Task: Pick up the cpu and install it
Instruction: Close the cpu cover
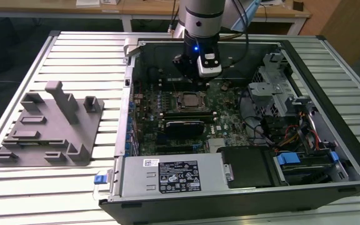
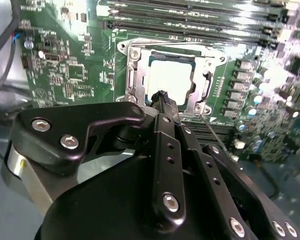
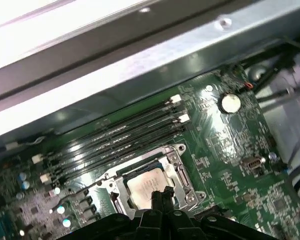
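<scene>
Hovering over the cpu seated in the motherboard socket, the claw is clenched, empty.

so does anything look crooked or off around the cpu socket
Nothing stands out. The cpu lies flat and square inside the socket frame on the motherboard, with the gripper at one edge of it.

Your gripper hangs at upper centre, just above the cpu in its motherboard socket; grey fixture block at left.
</scene>
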Controlling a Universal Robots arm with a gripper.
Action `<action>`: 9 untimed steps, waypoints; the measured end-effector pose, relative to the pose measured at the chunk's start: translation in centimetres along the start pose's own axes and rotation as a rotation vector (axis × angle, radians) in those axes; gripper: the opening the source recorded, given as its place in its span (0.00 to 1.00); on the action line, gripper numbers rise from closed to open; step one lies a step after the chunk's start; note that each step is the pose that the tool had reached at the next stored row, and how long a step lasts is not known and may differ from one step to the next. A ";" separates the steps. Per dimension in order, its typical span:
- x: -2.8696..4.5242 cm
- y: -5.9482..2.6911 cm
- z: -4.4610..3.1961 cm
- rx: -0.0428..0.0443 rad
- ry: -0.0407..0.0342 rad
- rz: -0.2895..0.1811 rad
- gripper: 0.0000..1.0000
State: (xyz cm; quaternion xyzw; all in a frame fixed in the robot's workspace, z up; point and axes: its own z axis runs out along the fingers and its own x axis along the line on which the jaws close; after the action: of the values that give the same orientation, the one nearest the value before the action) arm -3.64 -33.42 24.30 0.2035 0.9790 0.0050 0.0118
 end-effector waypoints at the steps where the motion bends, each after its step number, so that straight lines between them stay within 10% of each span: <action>1: 0.00 0.00 0.00 -0.0004 0.0003 -0.018 0.11; 9: 0.00 0.00 0.04 -0.0038 0.0026 -0.181 0.11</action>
State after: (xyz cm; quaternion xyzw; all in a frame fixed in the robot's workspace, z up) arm -3.64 -33.42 24.26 0.1140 0.9934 0.0060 0.0113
